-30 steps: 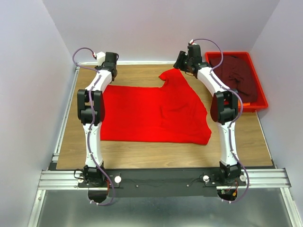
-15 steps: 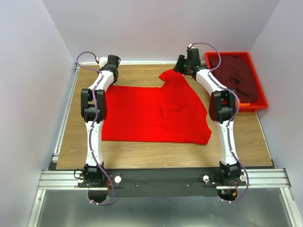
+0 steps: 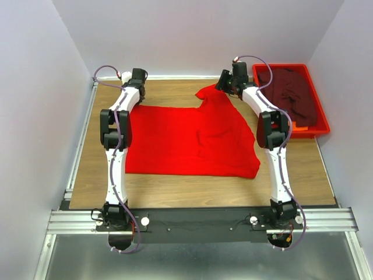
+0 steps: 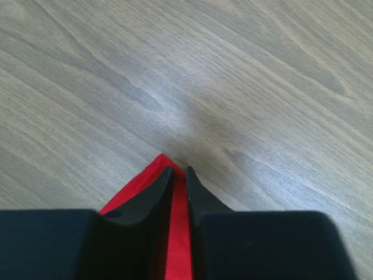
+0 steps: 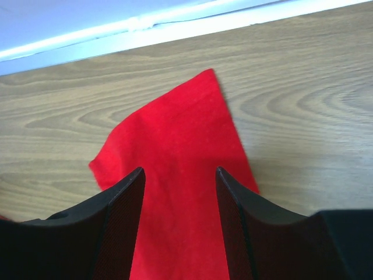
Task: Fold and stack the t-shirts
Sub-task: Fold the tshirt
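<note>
Where pale walls [image 3: 198, 35] ring the wooden table [image 3: 192, 189], a t-shirt [image 3: 186, 140] lies.

You have a bright red t-shirt [image 3: 192, 140], plain and unpatterned, on a desk [image 3: 175, 186] of light brown wood grain with paler streaks. Right of that shirt, the tray [image 3: 282, 66] is a glossier red, and the dark maroon t-shirt [image 3: 291, 90] in it is plain too. The left claw [image 4: 178, 169] at the shirt's far-left corner and the right claw [image 5: 180, 170] over its far-right sleeve are both matte black. The left arm [image 3: 118, 169] and right arm [image 3: 280, 169] flanking the shirt are white with black joints and lilac cables [image 3: 105, 69]. The walls [image 3: 192, 35] are pale grey.
</note>
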Available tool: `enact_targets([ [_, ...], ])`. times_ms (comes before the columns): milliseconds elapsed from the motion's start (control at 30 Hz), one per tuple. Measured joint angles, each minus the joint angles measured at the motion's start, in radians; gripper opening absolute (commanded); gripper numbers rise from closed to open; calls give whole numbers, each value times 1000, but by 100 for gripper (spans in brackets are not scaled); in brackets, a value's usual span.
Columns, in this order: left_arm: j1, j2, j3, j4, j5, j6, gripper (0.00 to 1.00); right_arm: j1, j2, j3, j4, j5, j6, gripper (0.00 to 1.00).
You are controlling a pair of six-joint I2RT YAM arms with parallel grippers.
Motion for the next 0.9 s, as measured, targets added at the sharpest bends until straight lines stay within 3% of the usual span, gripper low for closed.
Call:
enact_targets([
  [100, 6, -8, -19, 16, 1, 0, 0, -12, 33, 34, 1, -7, 6, 62],
  [467, 13, -54, -100, 79, 42, 24, 0, -28, 155, 183, 8, 13, 15, 61],
  [900, 14, -85, -150, 107, 92, 53, 0, 40, 179, 189, 7, 191, 41, 47],
])
